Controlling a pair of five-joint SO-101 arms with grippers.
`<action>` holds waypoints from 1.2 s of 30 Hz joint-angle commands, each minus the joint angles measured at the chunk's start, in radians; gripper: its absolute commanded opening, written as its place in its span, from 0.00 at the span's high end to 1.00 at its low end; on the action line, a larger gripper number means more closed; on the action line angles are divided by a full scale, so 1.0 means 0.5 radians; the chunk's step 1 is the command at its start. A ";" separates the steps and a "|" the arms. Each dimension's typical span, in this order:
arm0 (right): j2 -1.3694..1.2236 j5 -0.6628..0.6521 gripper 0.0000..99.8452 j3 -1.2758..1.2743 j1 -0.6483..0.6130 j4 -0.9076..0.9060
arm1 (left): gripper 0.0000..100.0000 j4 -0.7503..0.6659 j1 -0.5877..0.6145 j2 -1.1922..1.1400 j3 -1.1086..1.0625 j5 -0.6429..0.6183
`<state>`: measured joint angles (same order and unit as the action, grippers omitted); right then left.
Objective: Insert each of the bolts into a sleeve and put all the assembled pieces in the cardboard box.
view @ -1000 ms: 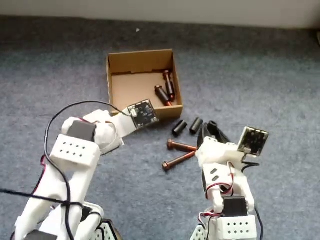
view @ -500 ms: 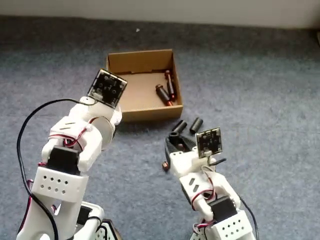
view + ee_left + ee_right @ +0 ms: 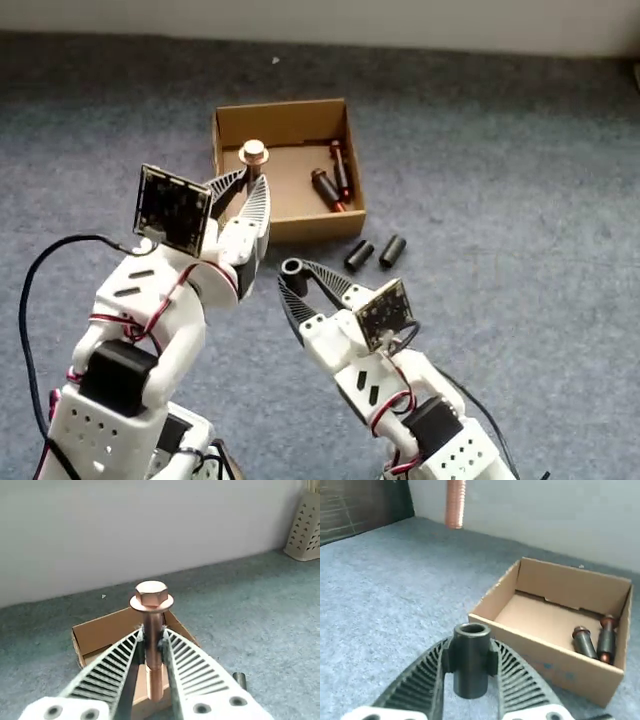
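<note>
Up off the carpet [image 3: 520, 150], I've raised both tools: left tool [image 3: 251, 180] clenched on a bolt [image 3: 151, 599], right tool [image 3: 470, 652] grasping a sleeve [image 3: 470, 665], so mating should come next.

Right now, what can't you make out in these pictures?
- High view: most of the shank of the bolt, hidden by the left gripper.
- Right wrist view: the bolt's head, cut off by the picture's edge.
- High view: the carpet under the right gripper and its arm.
- Left wrist view: the inside of the box, behind the left gripper.
</note>
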<state>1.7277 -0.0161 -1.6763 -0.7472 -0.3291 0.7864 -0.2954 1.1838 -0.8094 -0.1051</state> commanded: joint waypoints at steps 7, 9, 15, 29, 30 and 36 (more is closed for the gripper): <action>0.026 -0.040 1.00 -0.216 -0.048 0.351 | 0.99 -0.175 -0.241 0.517 -0.385 -0.018; 0.026 -0.040 1.00 -0.219 -0.048 0.351 | 0.99 -0.233 -0.244 0.594 -0.471 -0.018; 0.026 -0.040 1.00 -0.219 -0.048 0.351 | 0.99 -0.258 -0.250 0.704 -0.502 -0.021; 0.026 -0.037 1.00 -0.216 -0.041 0.351 | 0.99 -0.249 -0.459 0.704 -0.582 -0.018; 0.026 -0.037 1.00 -0.216 -0.041 0.351 | 0.99 -0.249 -0.459 0.704 -0.600 -0.018; 0.026 -0.037 1.00 -0.216 -0.038 0.351 | 0.99 -0.249 -0.397 0.704 -0.634 -0.015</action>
<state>1.7261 -0.0284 -1.6763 -0.7626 -0.1788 0.6790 -0.5117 1.5382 -1.1254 -0.1051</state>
